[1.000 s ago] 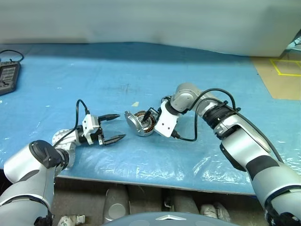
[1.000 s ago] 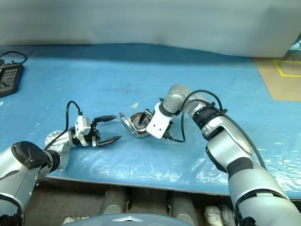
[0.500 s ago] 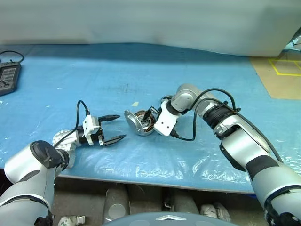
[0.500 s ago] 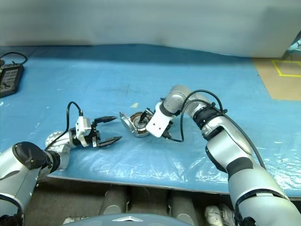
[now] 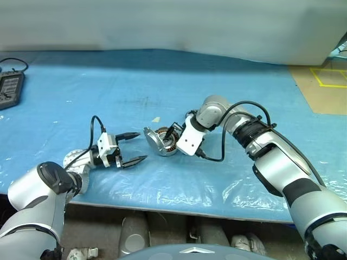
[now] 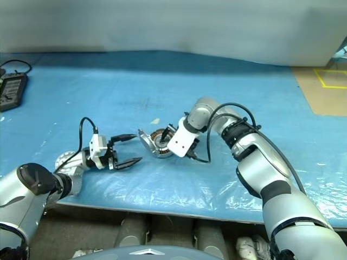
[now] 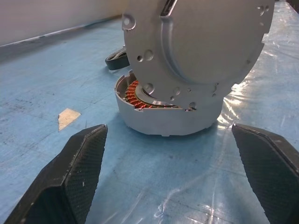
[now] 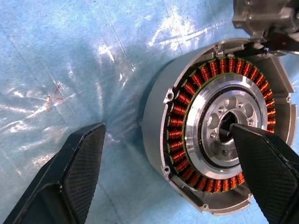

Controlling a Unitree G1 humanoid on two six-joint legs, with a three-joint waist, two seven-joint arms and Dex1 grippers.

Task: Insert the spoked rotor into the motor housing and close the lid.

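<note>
The motor housing sits mid-table, a silver cup with copper windings around a central hub. Its lid stands tilted up on the housing's left edge, joined to it. My right gripper hangs open, pointing down over the housing; one finger is above the hub, the other over the bare sheet beside the wall. A short way left of the lid, my left gripper is level, open and empty, facing the lid's back. The spoked rotor is out of view.
A blue plastic-covered sheet covers the table, whose front edge runs close below the arms. A black device lies far left. A pale scrap lies behind the housing. A dark flat shape pokes out behind the lid; I cannot tell what it is.
</note>
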